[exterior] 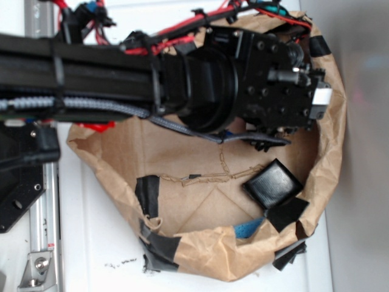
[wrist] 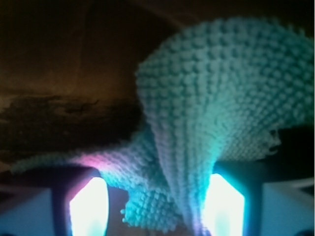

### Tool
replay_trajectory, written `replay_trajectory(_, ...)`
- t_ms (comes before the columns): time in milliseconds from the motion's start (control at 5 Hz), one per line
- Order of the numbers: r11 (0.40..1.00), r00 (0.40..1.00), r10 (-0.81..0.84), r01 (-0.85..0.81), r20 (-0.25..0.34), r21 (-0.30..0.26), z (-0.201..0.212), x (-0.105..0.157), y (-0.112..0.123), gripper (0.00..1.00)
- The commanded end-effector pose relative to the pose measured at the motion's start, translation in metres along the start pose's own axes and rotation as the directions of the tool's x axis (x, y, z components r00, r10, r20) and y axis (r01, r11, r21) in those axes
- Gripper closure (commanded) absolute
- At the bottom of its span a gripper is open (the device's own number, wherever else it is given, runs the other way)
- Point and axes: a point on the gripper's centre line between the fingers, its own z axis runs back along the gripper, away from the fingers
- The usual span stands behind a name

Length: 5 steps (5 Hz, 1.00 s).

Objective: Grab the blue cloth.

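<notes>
Bunched between the two glowing fingers at the bottom of the wrist view, the blue cloth filled most of that picture: a pale teal, nubbly terry fabric, narrowed toward the gap between the fingers and fanning out wide toward the upper right. One fold of it curled down low between the fingers, and a thin edge trailed off to the left over a dark brown surface that was too dim to make out in detail. The gripper was still open around the fabric, with cloth touching both fingers. In the exterior view the black arm reached in from the left across the top of the picture, its bulky wrist and the gripper sitting over the far right part of a brown paper bag with a rolled rim patched by strips of black tape. From this angle the cloth itself was hidden under the arm's head. On the bag's floor a black square box lay tilted near the right wall, and just beside it, close against the front rim, a small bright blue piece peeked out. The bag rested on a white table, with a metal rail running along the left edge.
</notes>
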Motion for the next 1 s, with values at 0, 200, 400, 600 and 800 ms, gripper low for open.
replay_trajectory(0, 1.0, 0.999, -0.006, 0.006, 0.042, 0.004, 0.006, 0.01, 0.001, 1.0)
replay_trajectory(200, 1.0, 0.999, -0.005, 0.004, 0.043, 0.009, 0.007, 0.01, 0.0, 1.0)
replay_trajectory(400, 1.0, 0.999, -0.001, 0.0, 0.042, 0.01, 0.009, 0.008, 0.0, 1.0)
replay_trajectory(600, 1.0, 0.998, 0.006, -0.006, 0.058, -0.004, 0.019, 0.002, 0.0, 1.0)
replay_trajectory(800, 0.998, 0.998, 0.002, 0.003, 0.066, -0.067, 0.055, -0.013, -0.013, 1.0)
